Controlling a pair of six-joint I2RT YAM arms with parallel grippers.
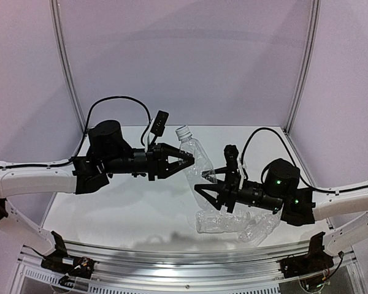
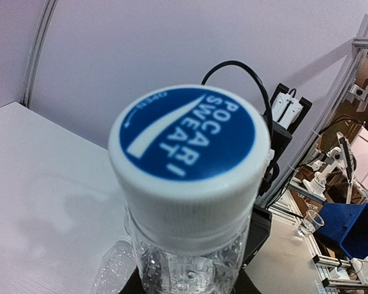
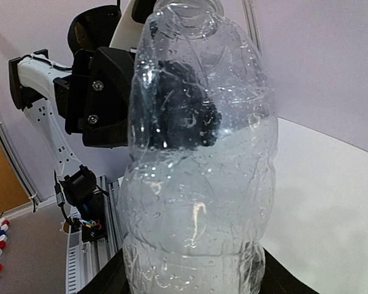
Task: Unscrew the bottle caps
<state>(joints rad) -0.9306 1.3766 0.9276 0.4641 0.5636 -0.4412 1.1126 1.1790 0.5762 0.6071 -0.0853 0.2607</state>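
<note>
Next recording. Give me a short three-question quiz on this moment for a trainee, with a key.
1. True or false: the cap is already off the raised bottle.
2. The two lying bottles rest on the table: A) under the left arm B) close to the right hand C) at the far edge.
3. Fill in: the raised bottle's lower body is gripped by the ____ hand.
Key: 1 false, the cap sits on the neck. 2 B. 3 right.
</note>
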